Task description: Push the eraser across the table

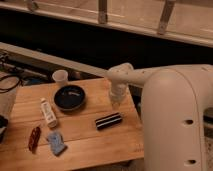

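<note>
The eraser (108, 120), a small black bar with white stripes, lies on the light wooden table (85, 150) near its right front part. My gripper (116, 103) hangs at the end of the white arm (165, 100), just above and behind the eraser, a little to its right. It is close to the table surface and apart from the eraser. The arm reaches in from the right and covers the table's right edge.
A dark bowl (69, 97) sits left of the gripper, with a white cup (60, 76) behind it. A white tube (48, 112), a blue block (56, 142) and a red object (34, 138) lie at the left front. Cables (10, 80) lie off the table's left end.
</note>
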You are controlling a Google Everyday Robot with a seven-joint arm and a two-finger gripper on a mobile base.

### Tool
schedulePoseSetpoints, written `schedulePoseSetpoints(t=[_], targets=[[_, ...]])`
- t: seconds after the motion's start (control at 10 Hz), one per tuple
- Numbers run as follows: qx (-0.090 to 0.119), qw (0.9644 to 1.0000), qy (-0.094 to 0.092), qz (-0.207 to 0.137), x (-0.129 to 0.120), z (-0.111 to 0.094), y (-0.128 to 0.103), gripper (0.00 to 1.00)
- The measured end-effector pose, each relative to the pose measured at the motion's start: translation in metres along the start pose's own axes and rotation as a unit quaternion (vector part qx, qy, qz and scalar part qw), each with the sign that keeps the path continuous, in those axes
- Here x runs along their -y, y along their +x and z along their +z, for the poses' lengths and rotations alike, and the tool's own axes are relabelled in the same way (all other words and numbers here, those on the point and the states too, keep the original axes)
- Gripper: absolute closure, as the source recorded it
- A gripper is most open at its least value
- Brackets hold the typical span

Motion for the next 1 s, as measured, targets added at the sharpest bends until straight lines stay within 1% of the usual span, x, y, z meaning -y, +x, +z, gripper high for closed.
schedulePoseSetpoints(t=[0.4, 0.5, 0.8, 0.9, 1.0], targets=[[-0.003, 0.9999, -0.013, 0.004, 0.004, 0.006, -0.002, 1.00], [-0.009, 0.9998, -0.018, 0.003, 0.004, 0.014, -0.004, 1.00], [-0.022, 0.9996, -0.018, 0.004, 0.006, 0.029, -0.007, 1.00], [-0.021, 0.9996, -0.016, 0.009, 0.011, 0.029, -0.006, 1.00], [-0.011, 0.9997, -0.015, 0.015, 0.015, 0.023, -0.006, 1.00]])
